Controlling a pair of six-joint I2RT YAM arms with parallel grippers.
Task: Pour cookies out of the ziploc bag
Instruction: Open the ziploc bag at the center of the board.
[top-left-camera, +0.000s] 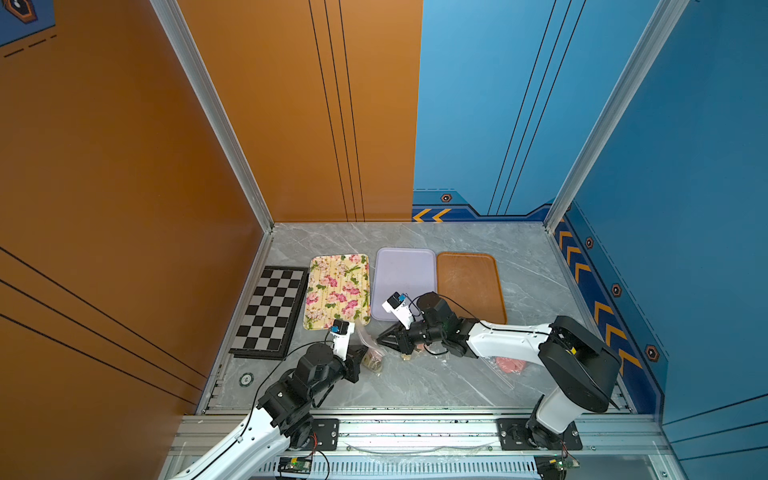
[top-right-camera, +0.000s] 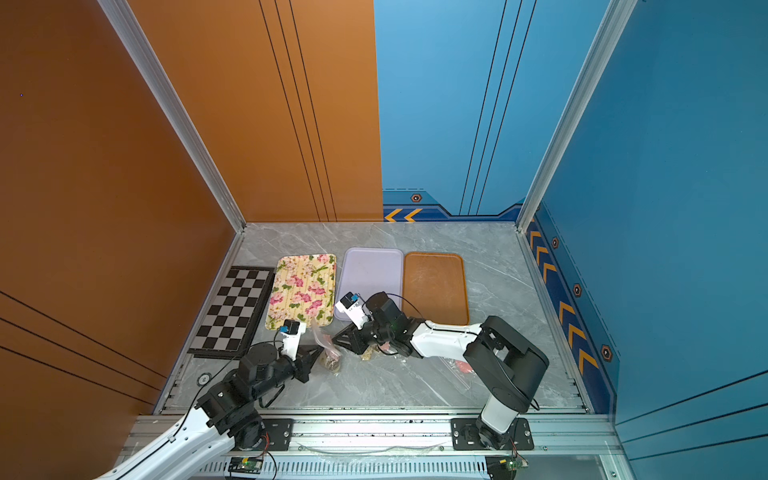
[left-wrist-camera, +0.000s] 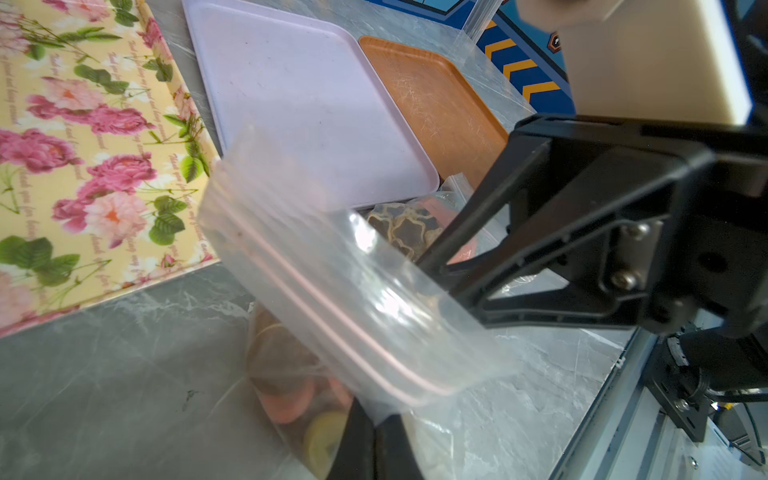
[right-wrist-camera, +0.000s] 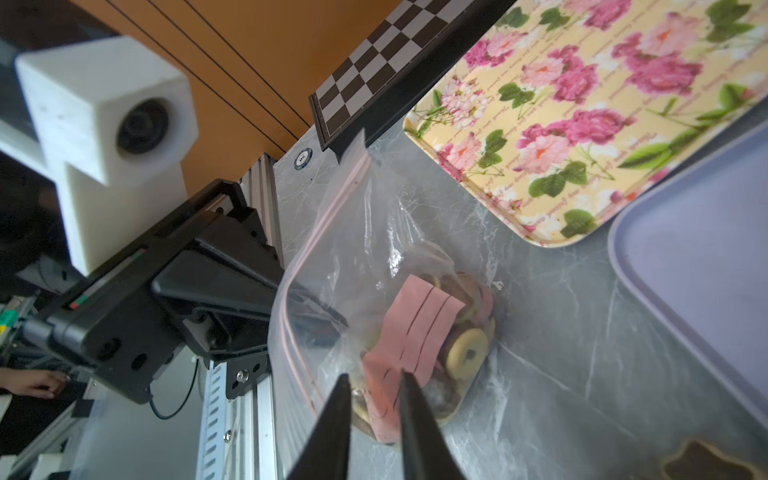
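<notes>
Marble tabletop (top-left-camera: 415, 386) with floral tray (top-left-camera: 338, 291), lilac tray (top-left-camera: 405, 270) and brown tray (top-left-camera: 471, 282) across mid-frame. Just below the floral tray, the ziploc bag (right-wrist-camera: 374, 232) is clamped in the left gripper (left-wrist-camera: 374, 411). The right gripper (right-wrist-camera: 374, 378) is at the bag, its jaws slightly apart. The cookies (right-wrist-camera: 465, 353) lie in the bag's bottom, on the tabletop.

bag (right-wrist-camera: 365, 232): clear glossy plastic film | tabletop (right-wrist-camera: 561, 311): polished marble look | brown tray (left-wrist-camera: 436, 104): scratched

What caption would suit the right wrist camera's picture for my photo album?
Left gripper pinches the ziploc bag of cookies while the right gripper hovers close, jaws parted.
</notes>
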